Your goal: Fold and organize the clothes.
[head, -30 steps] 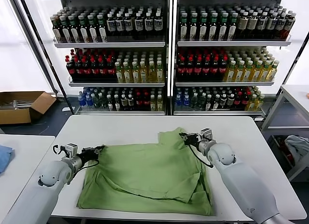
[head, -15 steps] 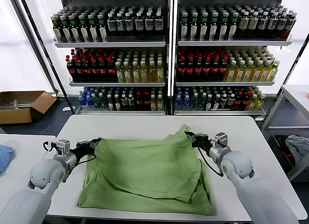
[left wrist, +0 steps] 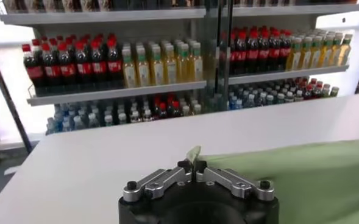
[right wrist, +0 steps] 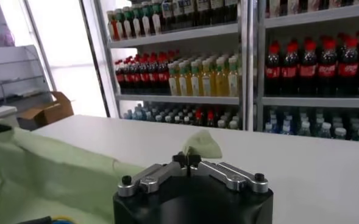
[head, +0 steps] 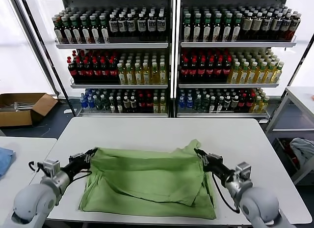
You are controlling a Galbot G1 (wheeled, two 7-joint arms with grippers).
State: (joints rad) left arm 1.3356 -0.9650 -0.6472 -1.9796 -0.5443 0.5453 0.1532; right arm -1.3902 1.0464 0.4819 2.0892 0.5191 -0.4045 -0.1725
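Backdrop: behind my white table [head: 147, 132] stood drink shelves [head: 171, 56] packed with bottles, filling the far wall ahead of both arms.
Left gripper: my left gripper [head: 91, 153] sat low over the table on my left side; in the left wrist view [left wrist: 193, 164] I saw its fingers pinched together on a small tab of green fabric.
Right gripper: my right gripper [head: 198, 152] mirrored it on my right side; in the right wrist view [right wrist: 187, 159] its fingers were clamped on a curled scrap of the same cloth.
Shirt: the light green polo shirt [head: 147, 181] hung between the two grippers, its upper edge stretched from one to the other and raised a little off the table.
Shirt, lower part: nearer to me than the grippers, the rest of it lay in overlapping layers on the tabletop, reaching close to the near edge.
Beyond left gripper: a blue cloth [head: 4, 159] rested on a separate table, further out on my left.
Further left: a cardboard box [head: 22, 107] sat on the floor by the window.
Beyond right gripper: a grey-white cloth [head: 301, 149] lay heaped off the table's right end.
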